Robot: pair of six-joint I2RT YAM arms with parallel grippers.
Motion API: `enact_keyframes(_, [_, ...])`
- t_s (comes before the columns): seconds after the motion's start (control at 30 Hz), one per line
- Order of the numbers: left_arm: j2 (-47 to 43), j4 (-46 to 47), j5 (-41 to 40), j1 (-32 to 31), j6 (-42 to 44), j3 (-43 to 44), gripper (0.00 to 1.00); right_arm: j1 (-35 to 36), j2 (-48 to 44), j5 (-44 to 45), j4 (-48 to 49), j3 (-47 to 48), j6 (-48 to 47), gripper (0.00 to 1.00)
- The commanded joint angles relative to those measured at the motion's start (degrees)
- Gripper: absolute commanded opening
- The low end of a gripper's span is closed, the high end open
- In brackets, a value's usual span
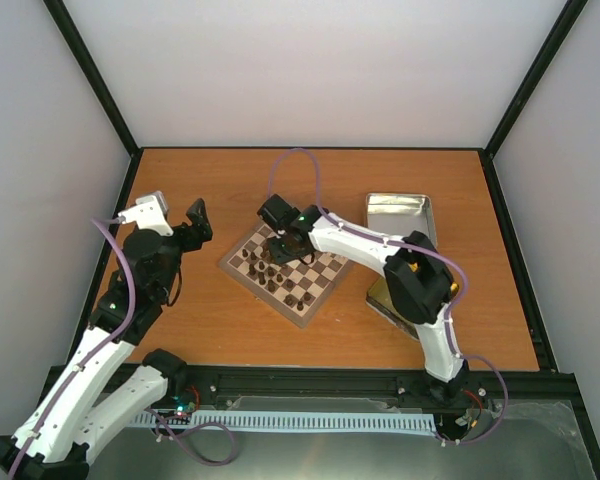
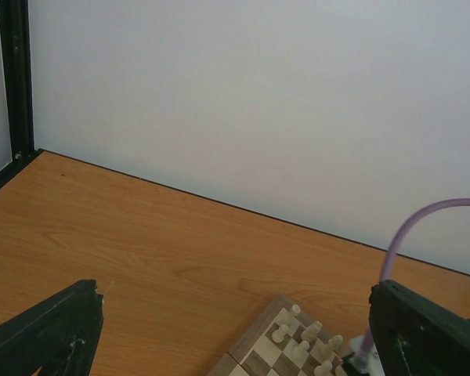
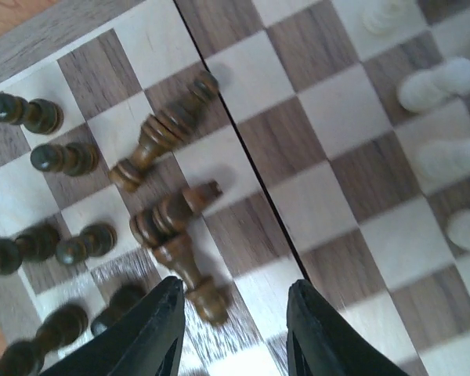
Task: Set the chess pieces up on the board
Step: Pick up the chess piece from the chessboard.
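The board (image 1: 310, 285) lies at the table's middle, turned diagonally. Dark chess pieces (image 1: 270, 272) crowd its left part. My right gripper (image 1: 283, 243) hovers low over them, open (image 3: 235, 333) with only a bare square between its fingers. Two dark pieces lie toppled: one (image 3: 163, 135) further out, one (image 3: 176, 235) with its base right by my right gripper's left fingertip (image 3: 153, 329). Several dark pawns (image 3: 63, 157) stand at the left and cream pieces (image 3: 439, 82) at the right. My left gripper (image 1: 195, 218) hangs open left of the board, empty (image 2: 235, 345); the board's corner (image 2: 254, 341) shows below it.
An open metal tin (image 1: 400, 215) sits right of the board at the back, and another tin (image 1: 385, 297) lies partly under the right arm. Black frame rails (image 1: 520, 250) and white walls bound the table. The right arm's purple cable (image 2: 411, 227) arches over the board.
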Motion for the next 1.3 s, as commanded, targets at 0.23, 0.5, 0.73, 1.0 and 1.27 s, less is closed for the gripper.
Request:
enact_keyframes(0.23, [0.8,0.3,-0.9,-0.1,0.4,0.2,0.94,-0.1,6.7,-6.4,-1.1,5.4,-9.9,0.33])
enact_keyframes(0.5, [1.3,0.4,-0.8,-0.1,0.4,0.2,0.94,-0.1,7.8,-8.4,-2.4,5.1,-13.3,0.29])
enact_keyframes(0.73, [1.4,0.4,-0.8,-0.1,0.4,0.2,0.94,-0.1,8.3,-8.4,-4.0,4.3,-15.8,0.23])
enact_keyframes(1.0, [1.7,0.5,-0.4,-0.1,0.1,0.1,0.94,-0.1,5.8,-6.7,-3.9,0.9,-16.7,0.06])
enact_keyframes(1.27, [2.8,0.8,2.2,-0.1,-1.5,-0.5,0.94,-0.3,-2.1,-5.7,1.3,-6.3,-18.3,0.04])
